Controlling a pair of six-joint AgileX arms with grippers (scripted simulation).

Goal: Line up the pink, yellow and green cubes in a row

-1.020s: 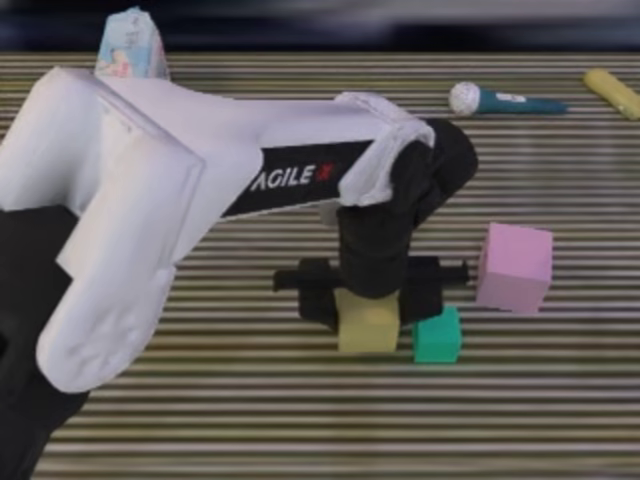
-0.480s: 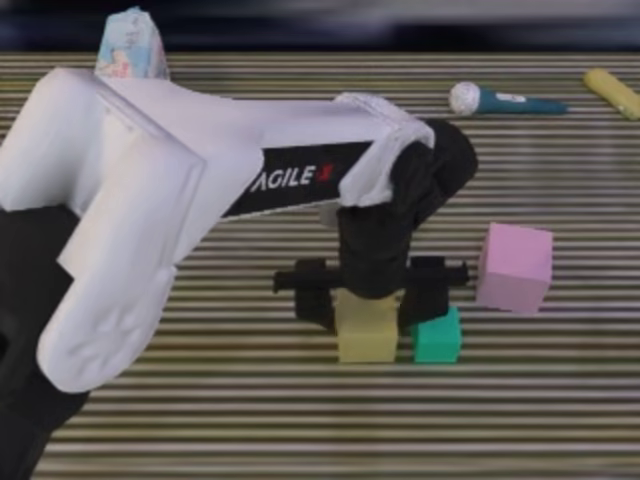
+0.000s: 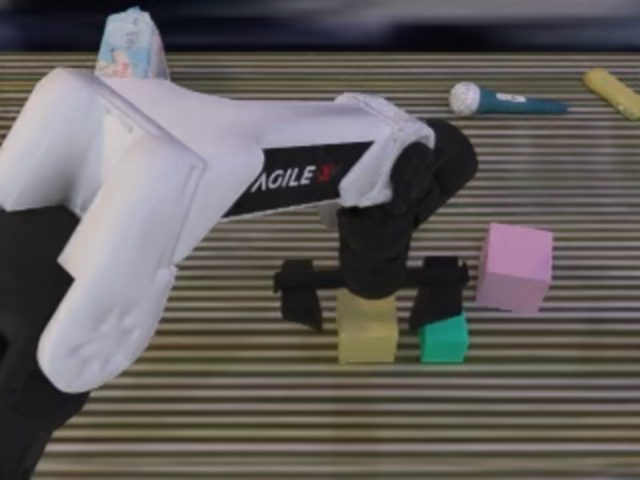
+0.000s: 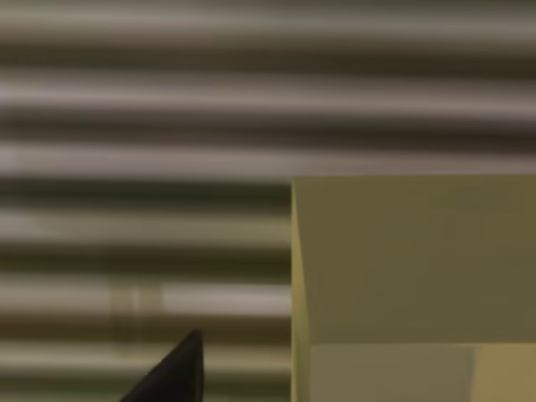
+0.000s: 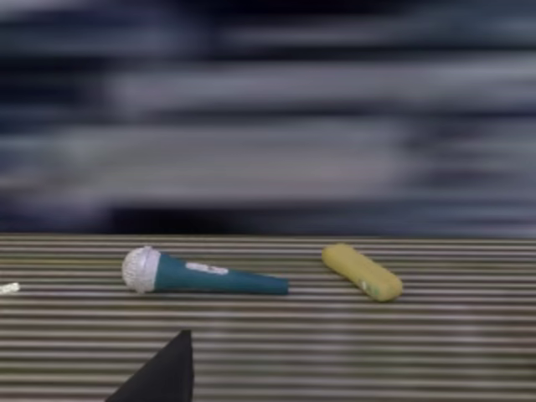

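Yellow cube (image 3: 367, 334): plain matte mustard block, mid-sized, standing square on the striped table (image 3: 200, 400) near the middle. The left wrist view shows its flat top and one side face (image 4: 402, 260) close up, edges crisp.

Green cube (image 3: 443, 339): much smaller teal block, just to the right of the yellow one with a narrow gap between them.

Pink cube (image 3: 514, 267): largest, pale pink, farther right and slightly back from the other two, turned a little off their line.

Left gripper (image 3: 367, 300): directly above the yellow cube, fingers spread wide to either side and clear of its faces; the right-hand finger stands over the green cube.

Right gripper: out of the top view; whether its fingers are apart cannot be told.

Toy microphone (image 3: 503, 100), teal handle, and yellow sausage-shaped object (image 3: 612, 92): far edge, right.
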